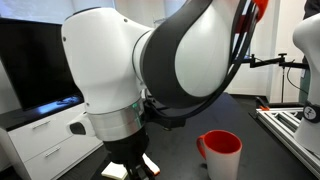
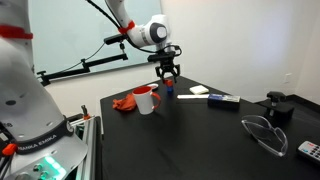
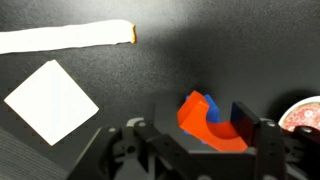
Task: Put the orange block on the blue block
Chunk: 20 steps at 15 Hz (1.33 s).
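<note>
In the wrist view the orange block (image 3: 205,118) lies between my gripper's (image 3: 190,135) two fingers, tilted, with the blue block (image 3: 210,104) right behind and under it. The right finger is next to the orange block; the left finger stands clear of it, so the jaws are open. In an exterior view the gripper (image 2: 166,74) hangs just above the two blocks, and the orange block (image 2: 167,88) sits on the blue block (image 2: 170,94) on the dark table, beside the red cup.
A red cup (image 2: 146,100) stands close by, also seen in the wrist view (image 3: 305,115) and an exterior view (image 1: 222,152). A long white stick (image 3: 65,38) and a pale flat pad (image 3: 50,100) lie nearby. Safety glasses (image 2: 265,132) and a black object (image 2: 278,108) sit farther off.
</note>
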Each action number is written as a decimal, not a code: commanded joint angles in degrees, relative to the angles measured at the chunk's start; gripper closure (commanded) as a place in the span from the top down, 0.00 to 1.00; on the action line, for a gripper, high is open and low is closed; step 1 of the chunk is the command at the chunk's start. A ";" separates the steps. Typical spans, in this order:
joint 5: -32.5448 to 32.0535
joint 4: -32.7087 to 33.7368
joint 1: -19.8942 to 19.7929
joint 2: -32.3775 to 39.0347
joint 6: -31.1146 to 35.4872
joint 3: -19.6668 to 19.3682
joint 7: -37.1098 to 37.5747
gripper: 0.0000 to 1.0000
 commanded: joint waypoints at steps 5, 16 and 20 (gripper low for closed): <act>2.14 -2.15 -1.40 -3.50 -2.16 1.11 -2.46 1.00; 22.03 -2.70 -16.86 -12.30 -9.31 -6.02 -10.16 1.00; 24.12 -1.47 -18.17 -11.78 -10.84 -8.22 -8.92 1.00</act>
